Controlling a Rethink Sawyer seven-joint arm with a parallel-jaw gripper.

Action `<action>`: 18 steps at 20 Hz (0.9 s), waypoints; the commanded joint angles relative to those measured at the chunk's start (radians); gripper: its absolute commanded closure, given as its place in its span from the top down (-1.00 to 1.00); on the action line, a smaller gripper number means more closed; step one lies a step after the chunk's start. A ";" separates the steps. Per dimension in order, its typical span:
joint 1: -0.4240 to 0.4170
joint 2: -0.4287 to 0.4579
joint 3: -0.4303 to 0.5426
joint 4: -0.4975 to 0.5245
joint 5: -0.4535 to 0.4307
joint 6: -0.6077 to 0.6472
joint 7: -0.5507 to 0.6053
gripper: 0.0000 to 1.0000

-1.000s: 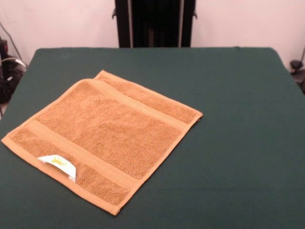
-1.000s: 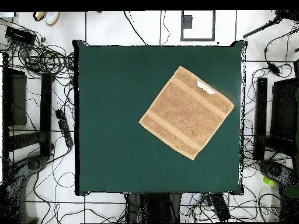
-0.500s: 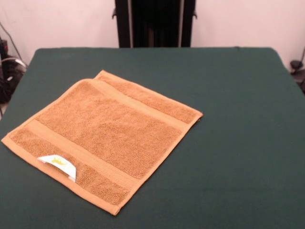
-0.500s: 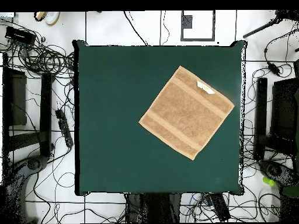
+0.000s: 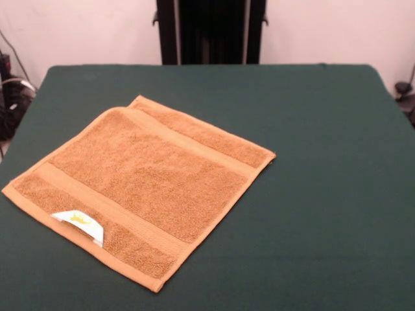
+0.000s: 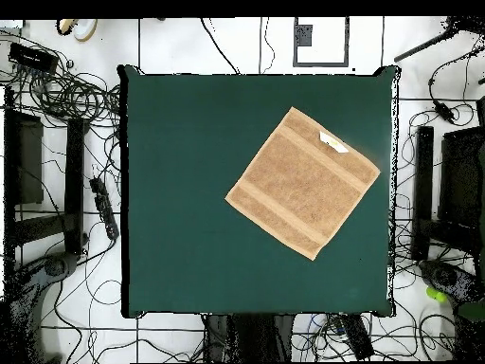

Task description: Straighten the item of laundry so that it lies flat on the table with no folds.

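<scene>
The item of laundry [image 5: 139,186] is an orange-tan terry towel lying spread out on the dark green table [image 5: 311,194], turned like a diamond. Two flat woven bands cross it. A small white tag [image 5: 79,223] sits on its near left hem. At its far corner a narrow strip of a second layer shows along the edge. In the overhead view the towel [image 6: 303,182] lies in the right half of the table [image 6: 180,190], tag [image 6: 332,142] toward the top. The gripper shows in neither view.
Cables and dark equipment [image 6: 57,142] lie on the floor beyond the table's left and right sides in the overhead view. A dark upright frame [image 5: 211,31] stands behind the table's far edge.
</scene>
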 commanded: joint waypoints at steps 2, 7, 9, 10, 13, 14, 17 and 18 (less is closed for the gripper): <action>0.061 0.054 0.030 0.141 -0.016 -0.011 -0.234 -1.00; 0.062 0.054 0.028 0.156 -0.016 -0.033 -0.221 -1.00; 0.052 0.052 0.031 0.188 -0.003 -0.072 -0.214 -1.00; 0.051 0.050 0.032 0.196 0.000 -0.077 -0.212 -1.00; 0.046 0.042 0.029 0.215 0.004 -0.085 -0.212 -1.00; 0.044 0.042 0.030 0.219 0.004 -0.093 -0.214 -1.00; 0.043 0.052 0.031 0.218 -0.002 -0.100 -0.223 -1.00; 0.044 0.056 0.032 0.215 -0.004 -0.100 -0.227 -1.00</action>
